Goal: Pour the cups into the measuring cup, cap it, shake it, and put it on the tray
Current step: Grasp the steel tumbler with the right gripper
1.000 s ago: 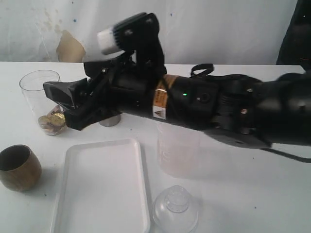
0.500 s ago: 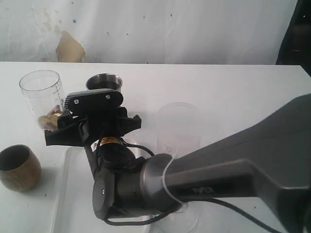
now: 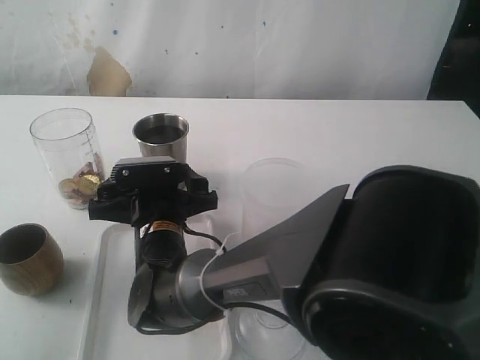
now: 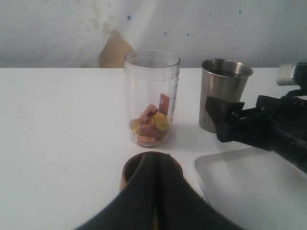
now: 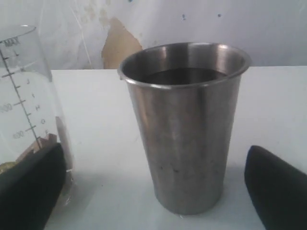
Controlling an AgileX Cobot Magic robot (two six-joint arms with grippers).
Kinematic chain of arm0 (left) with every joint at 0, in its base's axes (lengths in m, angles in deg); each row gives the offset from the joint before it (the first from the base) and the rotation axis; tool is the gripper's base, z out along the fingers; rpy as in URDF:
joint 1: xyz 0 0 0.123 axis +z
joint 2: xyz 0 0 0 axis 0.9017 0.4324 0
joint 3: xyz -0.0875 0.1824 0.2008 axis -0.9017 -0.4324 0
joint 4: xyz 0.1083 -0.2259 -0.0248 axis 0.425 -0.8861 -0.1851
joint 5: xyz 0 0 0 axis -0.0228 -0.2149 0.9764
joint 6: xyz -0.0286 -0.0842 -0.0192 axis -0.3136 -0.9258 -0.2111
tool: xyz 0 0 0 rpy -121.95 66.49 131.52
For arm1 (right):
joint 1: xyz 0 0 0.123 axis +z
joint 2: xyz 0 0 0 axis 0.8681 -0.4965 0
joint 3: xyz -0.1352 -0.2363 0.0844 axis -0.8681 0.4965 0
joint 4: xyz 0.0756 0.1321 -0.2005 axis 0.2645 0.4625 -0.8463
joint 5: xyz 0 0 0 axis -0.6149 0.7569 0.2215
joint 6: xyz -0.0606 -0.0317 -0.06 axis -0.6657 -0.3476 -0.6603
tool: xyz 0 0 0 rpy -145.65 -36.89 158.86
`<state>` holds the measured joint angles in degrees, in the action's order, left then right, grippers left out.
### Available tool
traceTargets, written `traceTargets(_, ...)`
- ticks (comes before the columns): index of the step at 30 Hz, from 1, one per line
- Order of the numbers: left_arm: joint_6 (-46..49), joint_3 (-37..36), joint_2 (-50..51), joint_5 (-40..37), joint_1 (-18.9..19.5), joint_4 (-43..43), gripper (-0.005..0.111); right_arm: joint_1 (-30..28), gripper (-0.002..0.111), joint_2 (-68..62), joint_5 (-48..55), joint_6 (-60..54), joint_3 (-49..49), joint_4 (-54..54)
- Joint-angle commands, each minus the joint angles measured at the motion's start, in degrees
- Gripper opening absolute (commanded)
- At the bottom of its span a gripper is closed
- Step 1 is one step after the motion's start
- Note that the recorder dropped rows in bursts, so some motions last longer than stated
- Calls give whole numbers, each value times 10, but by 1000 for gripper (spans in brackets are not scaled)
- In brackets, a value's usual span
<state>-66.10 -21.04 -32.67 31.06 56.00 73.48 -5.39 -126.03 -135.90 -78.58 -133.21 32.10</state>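
The measuring cup (image 3: 64,154) stands at the back left with gold and brown pieces in its bottom (image 4: 151,125). To its right stands the steel tumbler (image 3: 160,135). My right gripper (image 3: 154,196) is open just in front of it. In the right wrist view the tumbler (image 5: 187,129) stands between the two fingers (image 5: 29,187), touching neither, with the measuring cup (image 5: 21,96) beside it. The brown cup (image 3: 28,259) sits at the front left. My left gripper (image 4: 156,157) is shut and empty on the near side of the brown cup (image 4: 128,171). The white tray (image 3: 105,300) lies partly under my right arm.
A frosted container (image 3: 276,196) stands right of the tray, and a clear domed lid (image 3: 259,337) lies in front of it, partly hidden by my right arm. That arm fills the lower right of the exterior view. The wall runs along the table's far edge.
My right arm has swung from lying across the scene to reaching in from the near side. Its jaws have widened and the steel tumbler's upper part now shows.
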Motion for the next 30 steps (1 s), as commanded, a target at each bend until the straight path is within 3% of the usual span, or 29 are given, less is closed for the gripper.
traceTargets(1, 1, -3, -3, 5, -3, 2, 0, -17, 93, -29, -16, -54, -40, 18)
traceTargets(30, 1, -3, -3, 5, -3, 2, 0, -86, 92, -101, 65, -53, -163, -4)
